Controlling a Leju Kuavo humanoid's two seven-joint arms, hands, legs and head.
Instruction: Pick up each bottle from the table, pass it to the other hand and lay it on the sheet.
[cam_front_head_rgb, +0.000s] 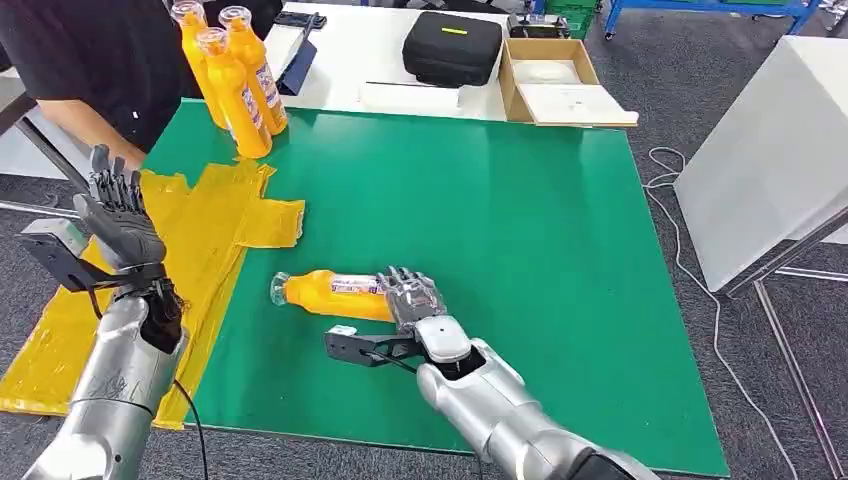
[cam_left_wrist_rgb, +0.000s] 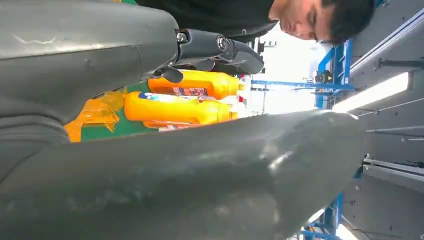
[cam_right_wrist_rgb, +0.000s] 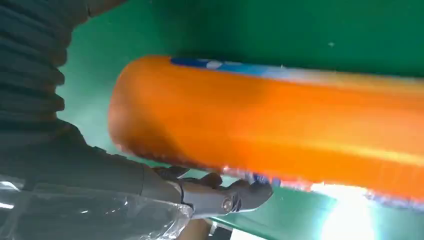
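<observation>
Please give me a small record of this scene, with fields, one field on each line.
surface: green table mat
sheet: yellow sheet, crumpled, at the mat's left edge
lying bottle: orange bottle on its side on the mat, cap toward the sheet
right hand: right hand open at the lying bottle's base end
left hand: left hand raised over the sheet, holding nothing
standing bottles: three orange bottles, upright at the far left corner
person: dark sleeve behind the table

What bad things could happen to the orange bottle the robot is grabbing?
1. The lying bottle is round, and the right hand covers just its bottom end, so it might roll or slip away.
2. The left hand waits open over the yellow sheet, apart from the bottle; the pass could fumble and drop it.
3. Three standing bottles sit at the sheet's far end; a wide swing might topple them.
</observation>
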